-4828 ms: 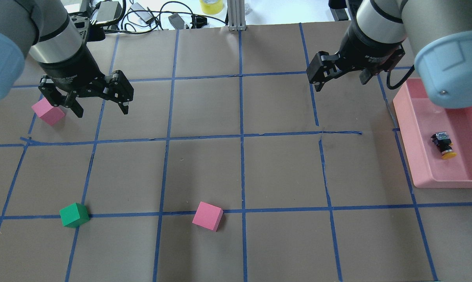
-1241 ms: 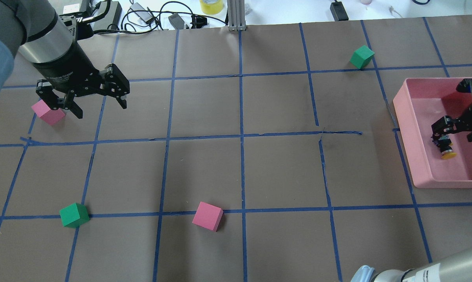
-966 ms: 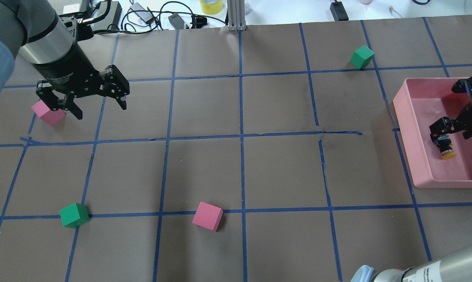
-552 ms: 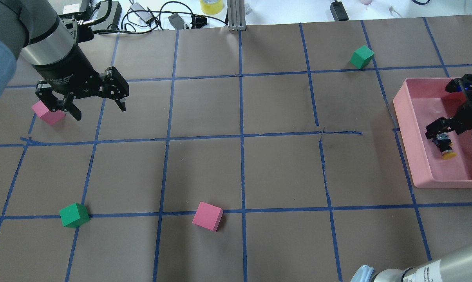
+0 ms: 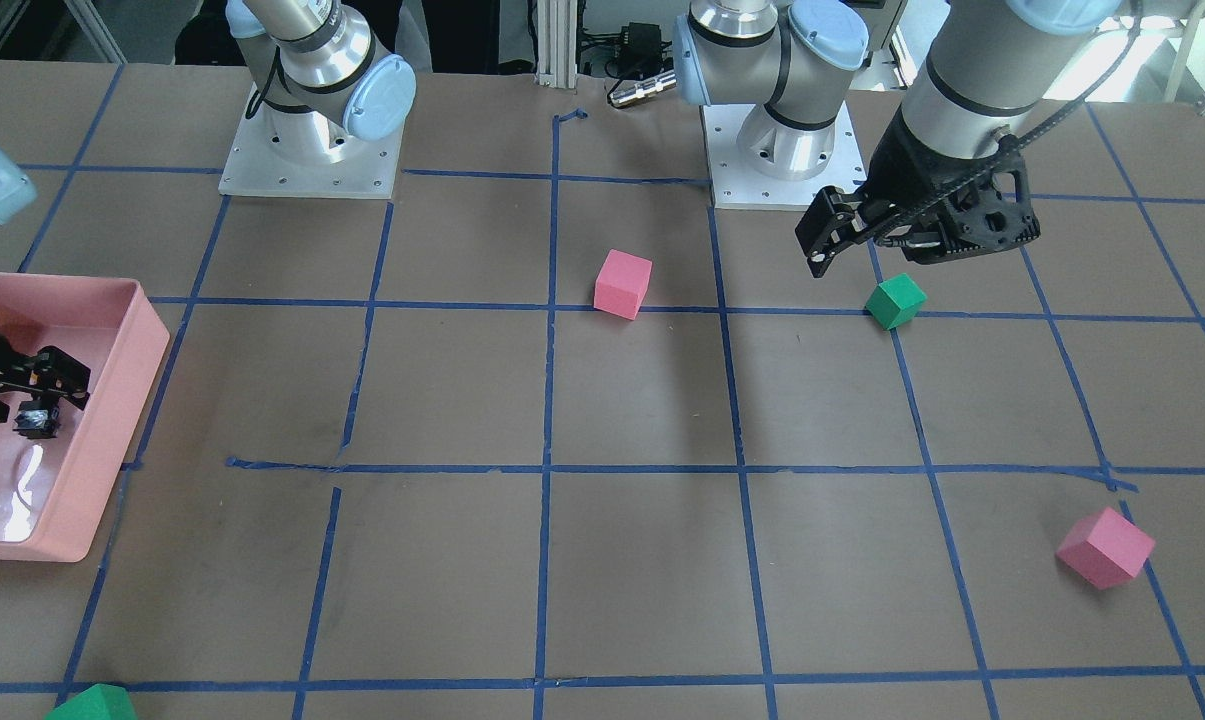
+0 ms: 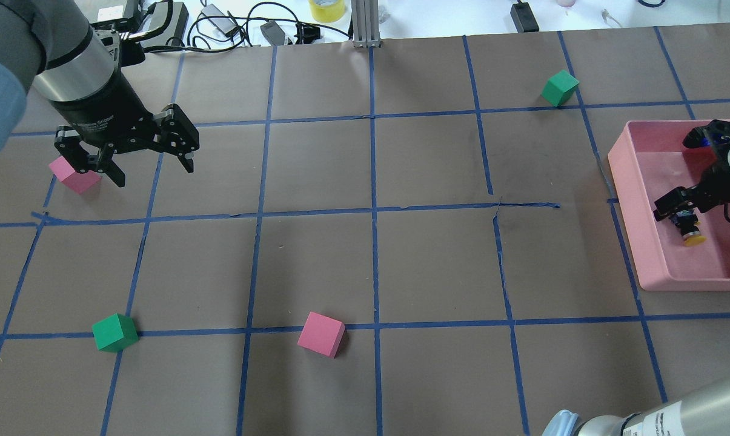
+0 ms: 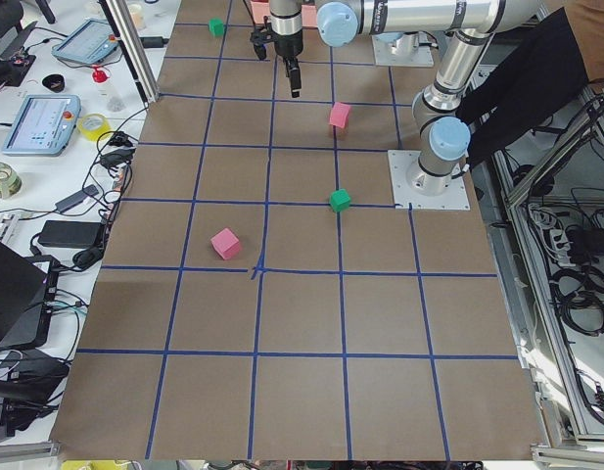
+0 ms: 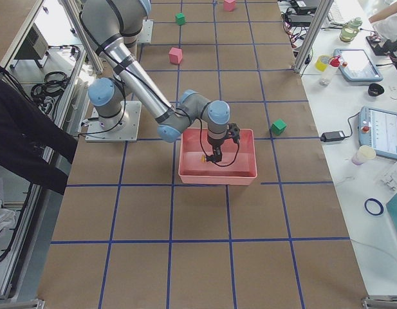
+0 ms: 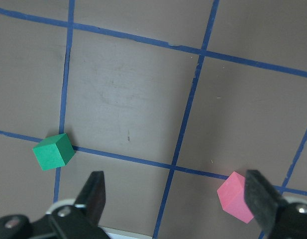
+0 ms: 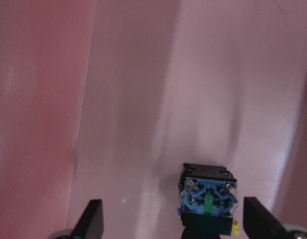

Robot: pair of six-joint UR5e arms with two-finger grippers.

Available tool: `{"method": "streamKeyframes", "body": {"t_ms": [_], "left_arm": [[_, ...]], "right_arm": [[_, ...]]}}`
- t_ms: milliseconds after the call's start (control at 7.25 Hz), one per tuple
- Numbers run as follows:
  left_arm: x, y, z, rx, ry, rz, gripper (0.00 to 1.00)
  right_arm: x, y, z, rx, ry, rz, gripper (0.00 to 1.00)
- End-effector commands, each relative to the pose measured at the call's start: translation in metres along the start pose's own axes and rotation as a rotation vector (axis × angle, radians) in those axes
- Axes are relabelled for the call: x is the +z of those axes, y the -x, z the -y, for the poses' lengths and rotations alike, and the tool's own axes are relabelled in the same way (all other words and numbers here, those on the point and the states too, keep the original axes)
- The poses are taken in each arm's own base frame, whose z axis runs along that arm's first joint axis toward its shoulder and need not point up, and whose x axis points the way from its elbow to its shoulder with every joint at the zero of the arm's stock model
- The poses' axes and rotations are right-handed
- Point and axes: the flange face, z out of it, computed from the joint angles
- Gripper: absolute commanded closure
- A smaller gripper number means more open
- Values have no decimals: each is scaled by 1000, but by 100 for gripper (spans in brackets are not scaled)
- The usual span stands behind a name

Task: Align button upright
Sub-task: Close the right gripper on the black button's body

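The button (image 6: 690, 230) lies on its side in the pink tray (image 6: 680, 283) at the table's right, its yellow cap pointing toward the robot. My right gripper (image 10: 174, 219) is open and low in the tray. The button's grey block base (image 10: 208, 196) sits between its fingers, nearer the right one. The same gripper (image 5: 24, 392) and button (image 5: 36, 421) show at the left of the front view. My left gripper (image 6: 154, 171) is open and empty. It hangs high over the table's left half, near a pink cube (image 6: 74, 176).
A green cube (image 6: 115, 332) and a pink cube (image 6: 321, 334) lie near the robot's side, and another green cube (image 6: 560, 88) lies at the far right. Cables and a yellow tape roll (image 6: 326, 9) lie beyond the far edge. The tray's walls close in around the right gripper.
My right arm came from above the table down into the tray. In the last second its gripper shifted slightly left over the button's base. The button and left arm stayed put.
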Motion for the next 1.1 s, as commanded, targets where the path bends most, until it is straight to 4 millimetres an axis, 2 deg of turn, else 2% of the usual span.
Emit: {"method": "streamKeyframes", "body": {"t_ms": [0, 966], "left_arm": [[2, 0, 0, 1, 3, 0, 0], [3, 4, 0, 5, 0, 46, 0]], "right_arm": [[1, 3, -3, 8, 13, 11, 0], [1, -4, 1, 19, 2, -25, 0]]}}
